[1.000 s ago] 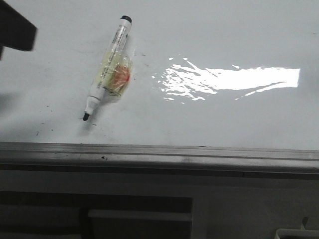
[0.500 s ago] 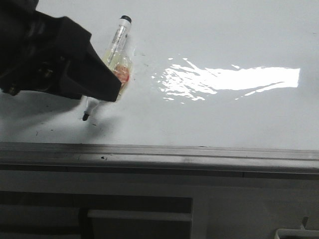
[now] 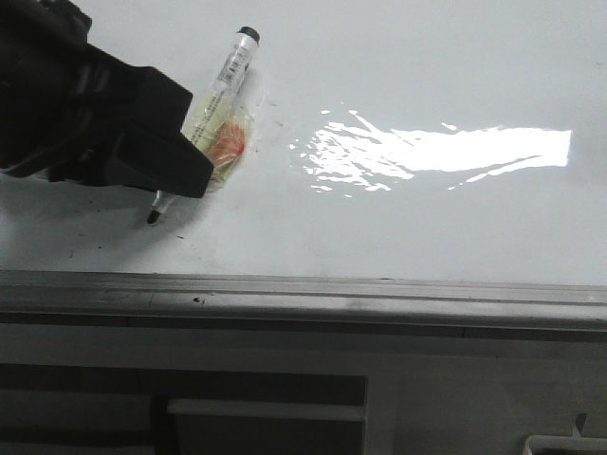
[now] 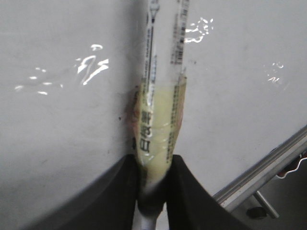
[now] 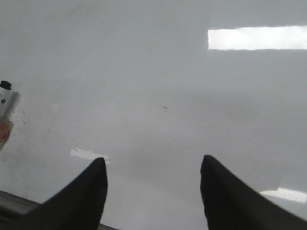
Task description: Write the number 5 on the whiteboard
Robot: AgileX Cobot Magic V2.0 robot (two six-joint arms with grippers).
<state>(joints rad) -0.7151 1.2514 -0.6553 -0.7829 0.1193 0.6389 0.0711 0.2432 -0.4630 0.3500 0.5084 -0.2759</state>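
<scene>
Mostly bare whiteboard [image 3: 408, 218] right of the pen [image 3: 216, 95] — left tool [image 3: 156, 175] clamped on it, nib toward the frame edge [image 3: 303, 294]; right tool [image 5: 153, 191] open, holding nothing.

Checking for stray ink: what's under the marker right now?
Bare whiteboard with faint specks shows around the marker; no strokes visible. The left gripper, shut on the marker, covers the board under its lower barrel.
</scene>
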